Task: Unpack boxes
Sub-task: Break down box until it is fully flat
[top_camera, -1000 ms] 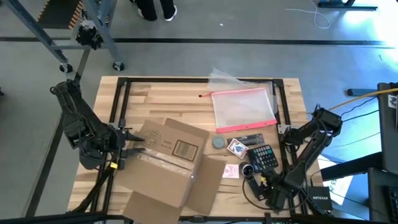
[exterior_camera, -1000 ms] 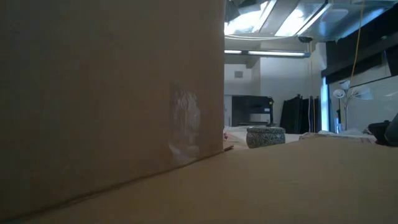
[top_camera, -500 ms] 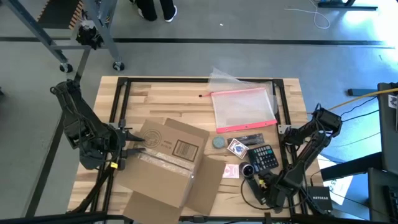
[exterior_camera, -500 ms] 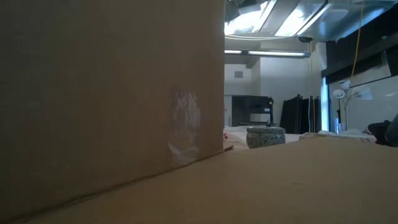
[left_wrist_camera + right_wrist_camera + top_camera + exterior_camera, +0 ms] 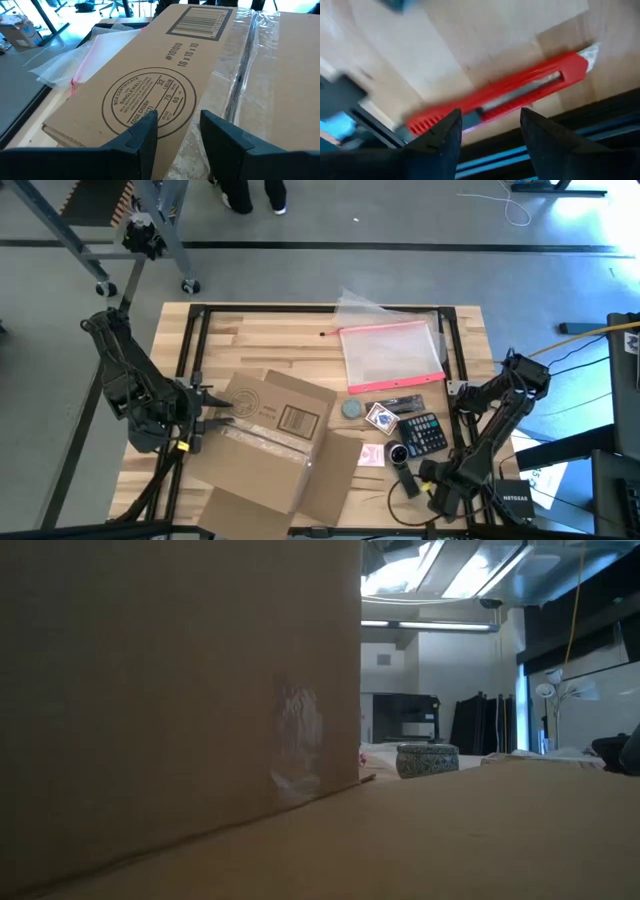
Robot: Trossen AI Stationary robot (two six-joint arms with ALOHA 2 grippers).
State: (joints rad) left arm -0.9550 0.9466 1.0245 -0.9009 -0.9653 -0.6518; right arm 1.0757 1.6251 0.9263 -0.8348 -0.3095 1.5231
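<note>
The brown cardboard box [image 5: 270, 435] stands on the table at centre-left, one flap [image 5: 335, 470] spread on the table toward the near edge. It fills about the left half of the low view [image 5: 180, 690]. My left gripper [image 5: 207, 408] is open at the box's left edge. In the left wrist view its fingers [image 5: 145, 132] hover just over the box top [image 5: 150, 97] by the round stamp; I cannot tell whether they touch. My right gripper [image 5: 432, 483] is open at the near right corner. Its wrist view shows a red utility knife [image 5: 505, 95] lying on the table beyond the fingers [image 5: 442, 135].
A clear pouch with a pink zip edge [image 5: 390, 350] lies at the far right. A grey tin [image 5: 351, 409], a card pack [image 5: 380, 417], a calculator [image 5: 423, 432] and small black items [image 5: 405, 478] lie right of the box. A black frame [image 5: 200, 330] borders the table.
My right arm has shifted slightly at the near right corner, uncovering a black item beside it. The box and my left gripper have kept still.
</note>
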